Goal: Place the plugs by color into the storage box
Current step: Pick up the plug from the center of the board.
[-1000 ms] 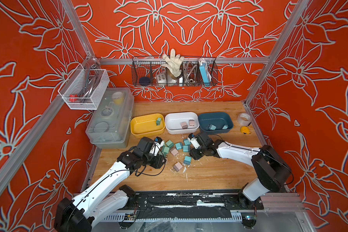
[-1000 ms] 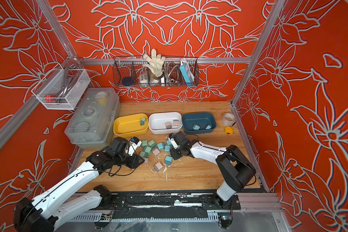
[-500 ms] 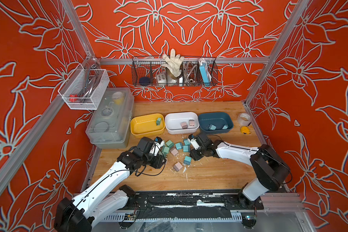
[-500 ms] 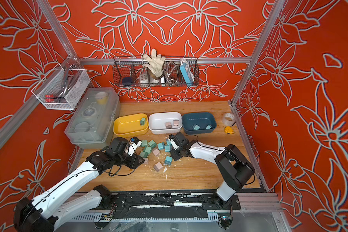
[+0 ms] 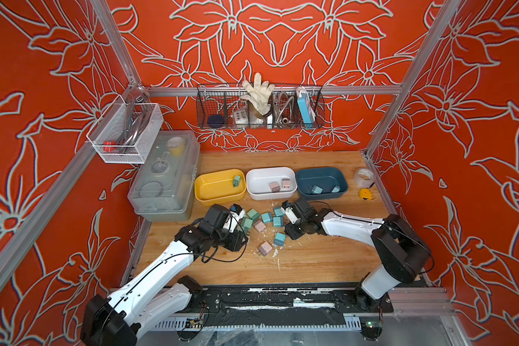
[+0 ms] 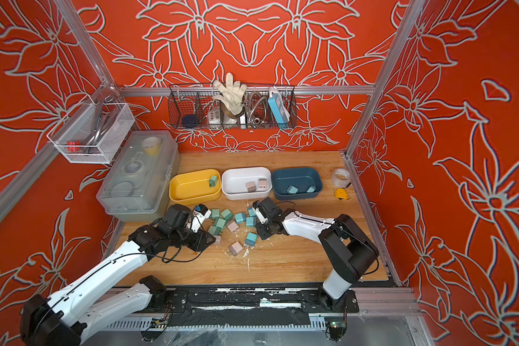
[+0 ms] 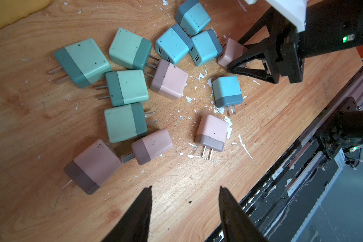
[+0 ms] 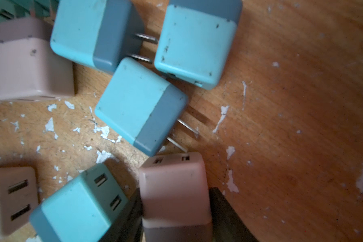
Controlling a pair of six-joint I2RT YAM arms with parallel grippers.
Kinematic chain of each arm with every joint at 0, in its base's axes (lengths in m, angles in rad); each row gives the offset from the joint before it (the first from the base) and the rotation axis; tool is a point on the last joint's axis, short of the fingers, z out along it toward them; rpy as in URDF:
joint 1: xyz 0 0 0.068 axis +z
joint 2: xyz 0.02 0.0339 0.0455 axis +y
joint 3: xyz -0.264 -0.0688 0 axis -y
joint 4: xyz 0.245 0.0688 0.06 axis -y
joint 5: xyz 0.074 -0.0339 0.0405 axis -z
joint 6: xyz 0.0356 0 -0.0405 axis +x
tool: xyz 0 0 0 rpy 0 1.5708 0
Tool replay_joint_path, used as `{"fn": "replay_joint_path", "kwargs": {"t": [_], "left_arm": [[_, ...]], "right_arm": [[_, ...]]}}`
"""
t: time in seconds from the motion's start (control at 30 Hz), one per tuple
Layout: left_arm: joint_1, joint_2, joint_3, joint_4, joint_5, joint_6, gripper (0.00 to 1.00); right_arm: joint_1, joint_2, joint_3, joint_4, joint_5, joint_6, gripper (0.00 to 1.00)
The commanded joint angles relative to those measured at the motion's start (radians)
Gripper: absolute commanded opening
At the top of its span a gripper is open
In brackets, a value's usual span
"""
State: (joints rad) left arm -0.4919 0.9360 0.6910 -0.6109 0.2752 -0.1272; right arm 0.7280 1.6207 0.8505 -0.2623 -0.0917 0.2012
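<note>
Nearest you, your left claw (image 7: 184,188) hangs empty, fingers apart, above the loose plugs (image 5: 266,217) in the middle of the surface (image 5: 312,260), probably lining up a pick. Just beyond, your right claw (image 8: 175,191) is clamped on a pink plug (image 8: 173,178), squeezing its flat sides. Farther back, the white bin (image 5: 264,179) holds two pink ones, so it likely goes there. The yellow bin (image 5: 213,187) takes green, the blue bin (image 5: 318,178) blue.

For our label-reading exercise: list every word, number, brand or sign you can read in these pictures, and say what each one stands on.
Nothing readable anywhere.
plugs: plain faces, only dark specks.
pink plug: two slots, no lettering.
yellow tape measure: any marking too small.
blue power strip: any marking too small.
</note>
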Motion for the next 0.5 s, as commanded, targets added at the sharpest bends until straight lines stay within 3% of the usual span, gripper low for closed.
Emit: {"fn": "replay_joint_path", "kwargs": {"t": [0.0,0.47], "left_arm": [[-0.007,-0.002,0.006,0.013,0.015,0.011,0.52],[-0.007,-0.020,0.009,0.005,0.000,0.010,0.52]], "right_arm": [[0.004,-0.025,0.004,-0.051,0.031,-0.008,0.43],[0.005,-0.090,0.000,-0.073,0.037,-0.006,0.39]]}}
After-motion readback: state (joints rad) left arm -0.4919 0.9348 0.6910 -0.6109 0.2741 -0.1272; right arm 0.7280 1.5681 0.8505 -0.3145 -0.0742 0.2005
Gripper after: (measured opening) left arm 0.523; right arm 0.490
